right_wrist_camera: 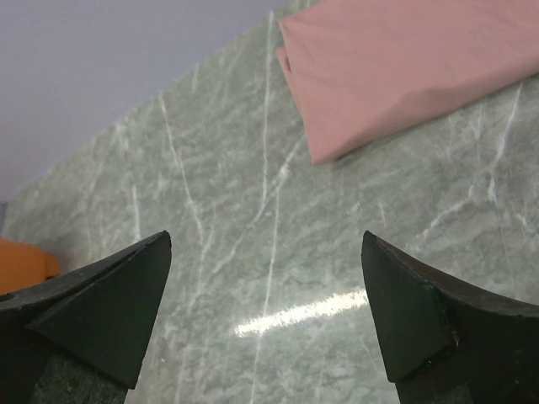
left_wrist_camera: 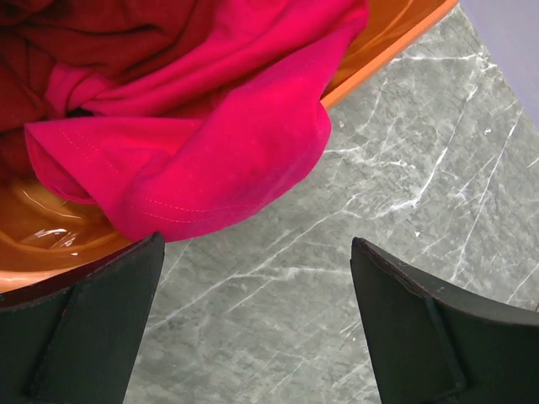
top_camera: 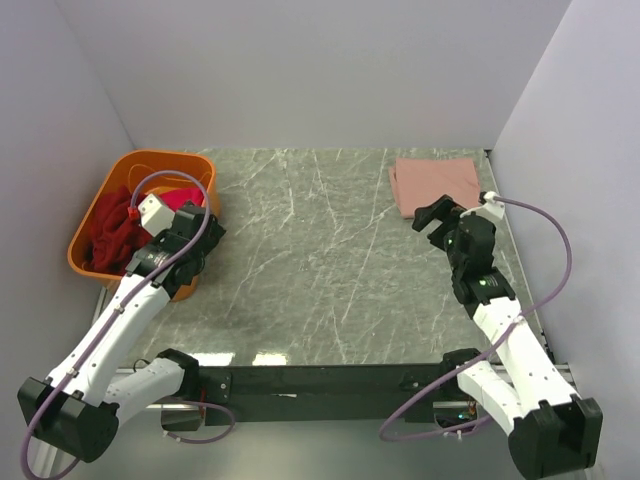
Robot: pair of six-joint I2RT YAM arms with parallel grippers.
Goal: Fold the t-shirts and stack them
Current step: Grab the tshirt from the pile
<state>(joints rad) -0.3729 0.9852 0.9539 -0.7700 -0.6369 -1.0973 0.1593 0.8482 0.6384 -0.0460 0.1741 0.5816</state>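
Observation:
A bright crimson-pink t-shirt point(top_camera: 181, 197) lies bunched in the orange tub point(top_camera: 150, 157) on top of dark maroon-red shirts point(top_camera: 112, 232). In the left wrist view the crimson shirt point(left_wrist_camera: 210, 143) hangs over the tub's rim point(left_wrist_camera: 387, 42), with maroon cloth point(left_wrist_camera: 126, 34) behind it. A pale salmon-pink t-shirt point(top_camera: 432, 183) lies folded flat at the table's far right and also shows in the right wrist view point(right_wrist_camera: 396, 76). My left gripper point(top_camera: 203, 228) point(left_wrist_camera: 257, 242) is open and empty above the table, just beside the tub. My right gripper point(top_camera: 436, 214) point(right_wrist_camera: 266, 237) is open and empty, just short of the salmon shirt.
The grey marble table point(top_camera: 320, 260) has white walls on three sides. The tub stands in the far left corner, partly over the table's left edge. A corner of the tub point(right_wrist_camera: 21, 261) shows far off in the right wrist view.

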